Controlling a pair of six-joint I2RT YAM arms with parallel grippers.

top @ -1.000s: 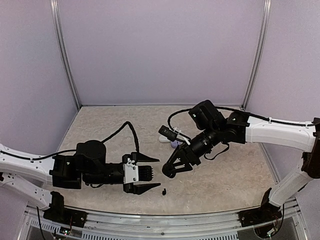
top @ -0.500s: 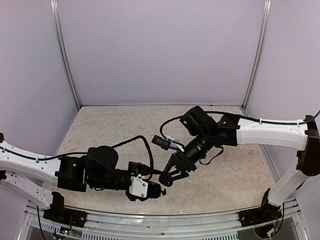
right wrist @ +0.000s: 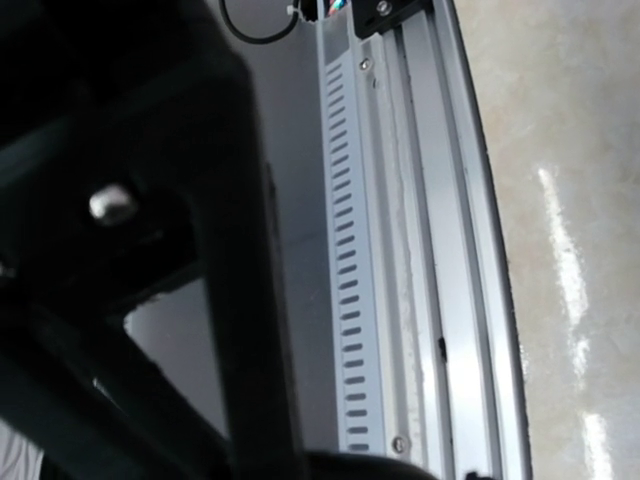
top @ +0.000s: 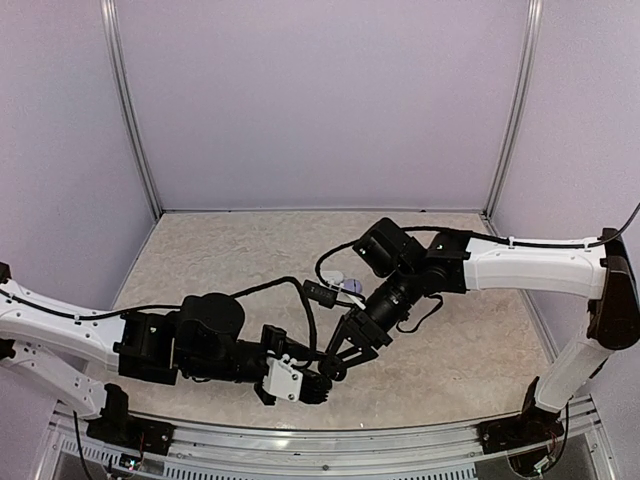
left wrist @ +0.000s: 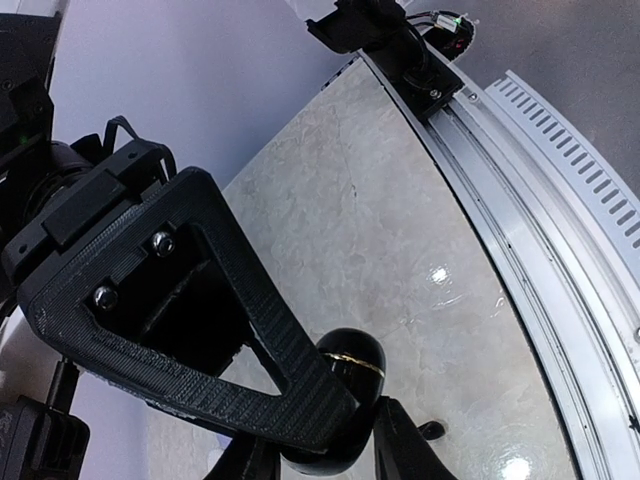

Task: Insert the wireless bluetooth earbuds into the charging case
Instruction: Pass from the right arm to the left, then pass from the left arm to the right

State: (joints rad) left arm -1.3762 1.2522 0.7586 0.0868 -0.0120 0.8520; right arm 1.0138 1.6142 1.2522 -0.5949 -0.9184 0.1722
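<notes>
Lavender walls [top: 320,100] enclose one beige marbled table [top: 220,250]. Near its front, the right gripper [top: 338,362], jaws half apart, pinches one black case [left wrist: 350,355] at its fingertips. The left gripper [top: 315,387] sits just beside it, jaws partly closed; I cannot tell whether it holds anything. One black earbud [left wrist: 432,430] shows just beside a left finger. One lavender case [top: 352,289] lies farther back.
</notes>
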